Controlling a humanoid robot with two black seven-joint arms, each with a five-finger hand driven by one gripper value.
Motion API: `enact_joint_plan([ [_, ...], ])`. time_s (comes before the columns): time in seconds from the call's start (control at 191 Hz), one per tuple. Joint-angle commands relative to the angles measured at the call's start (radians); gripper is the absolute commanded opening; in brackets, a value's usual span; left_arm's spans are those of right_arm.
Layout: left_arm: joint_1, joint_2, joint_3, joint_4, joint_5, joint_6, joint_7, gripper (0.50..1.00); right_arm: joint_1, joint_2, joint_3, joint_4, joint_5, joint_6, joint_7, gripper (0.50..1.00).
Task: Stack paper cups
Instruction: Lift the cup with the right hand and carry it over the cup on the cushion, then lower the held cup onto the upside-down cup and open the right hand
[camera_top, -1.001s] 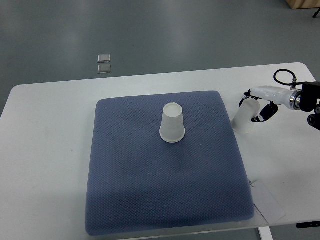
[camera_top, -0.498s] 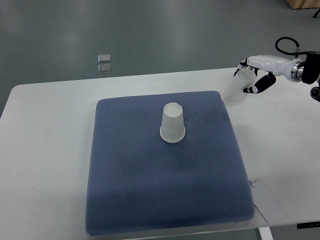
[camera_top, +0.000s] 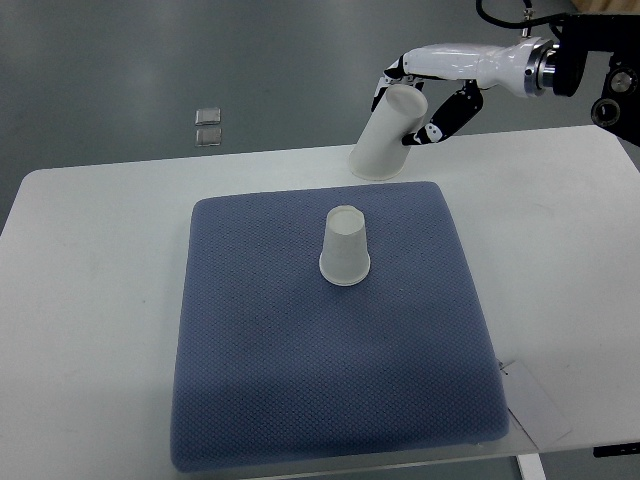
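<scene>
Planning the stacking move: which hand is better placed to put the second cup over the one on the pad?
The right hand. It already grips the tilted paper cup in the air beyond the upside-down cup on the blue pad; no left arm shows.

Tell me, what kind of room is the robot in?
Probably a lab or workshop for testing robots. A plain white table stands on a bare grey floor, with a blue mat laid out for practice. The right hand holds one paper cup; another cup stands on the mat.
</scene>
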Motion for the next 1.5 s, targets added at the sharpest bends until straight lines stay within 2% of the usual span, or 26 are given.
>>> enact_joint_plan([
  [0.0,0.000,0.000,0.000,0.000,0.000,0.000,0.000,1.000,0.002,0.012,0.000,0.029,-0.001,0.009,-0.011,0.500],
  [0.513,0.000,0.000,0.000,0.000,0.000,0.000,0.000,1.000,-0.038,0.093,-0.021,0.043,-0.050,0.019,-0.062,0.500],
  [1.142,0.000,0.000,0.000,0.000,0.000,0.000,0.000,1.000,-0.052,0.108,-0.038,0.029,-0.077,0.002,-0.065,0.500],
  [1.189,0.000,0.000,0.000,0.000,0.000,0.000,0.000,1.000,-0.056,0.108,-0.038,0.029,-0.077,-0.011,-0.065,0.558],
  [1.372,0.000,0.000,0.000,0.000,0.000,0.000,0.000,1.000,-0.058,0.108,-0.040,0.029,-0.077,-0.012,-0.065,0.697],
  [1.409,0.000,0.000,0.000,0.000,0.000,0.000,0.000,1.000,-0.060,0.108,-0.040,0.029,-0.077,-0.009,-0.065,0.752],
  [1.477,0.000,0.000,0.000,0.000,0.000,0.000,0.000,1.000,-0.058,0.108,-0.040,0.029,-0.075,-0.004,-0.066,0.811],
  [1.493,0.000,0.000,0.000,0.000,0.000,0.000,0.000,1.000,-0.058,0.108,-0.040,0.029,-0.075,-0.003,-0.068,0.844],
])
